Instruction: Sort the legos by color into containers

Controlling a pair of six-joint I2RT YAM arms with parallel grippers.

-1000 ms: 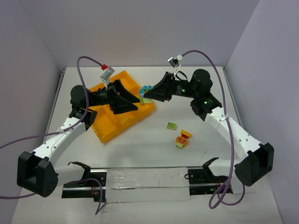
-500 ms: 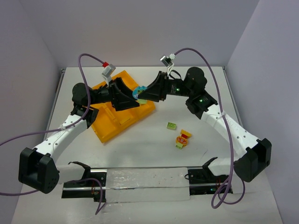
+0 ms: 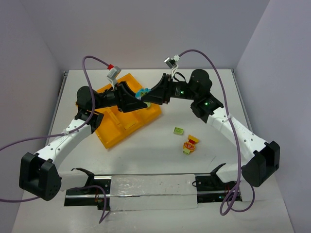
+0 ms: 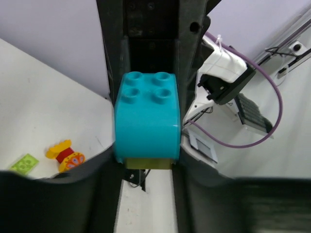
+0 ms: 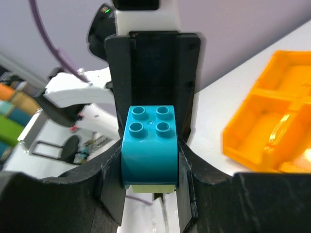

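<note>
Teal brick (image 4: 147, 119), a light-green piece stuck beneath it, hung in mid-air. My right hand (image 5: 148, 162) was clamped on its sides, and my left hand (image 4: 147, 162) gripped it too, nose to nose, above the orange tray's (image 3: 116, 133) far right corner. Out on the desk (image 3: 160, 160) lay a green plate (image 3: 179, 130) and a red-yellow clump (image 3: 190, 144), well apart from the tray.

Top view, upper centre: teal brick (image 3: 142, 93) mostly hidden btwn left tool (image 3: 141, 102) & right tool (image 3: 147, 97). Tray (image 3: 116, 132) upper part covered by left arm. Wrist views: pale green piece (image 4: 148, 164) under brick shows only a thin strip. Right wrist: tray cut off at right edge. Clump (image 3: 189, 144) on worktop, lower right: too small to count bricks.
</note>
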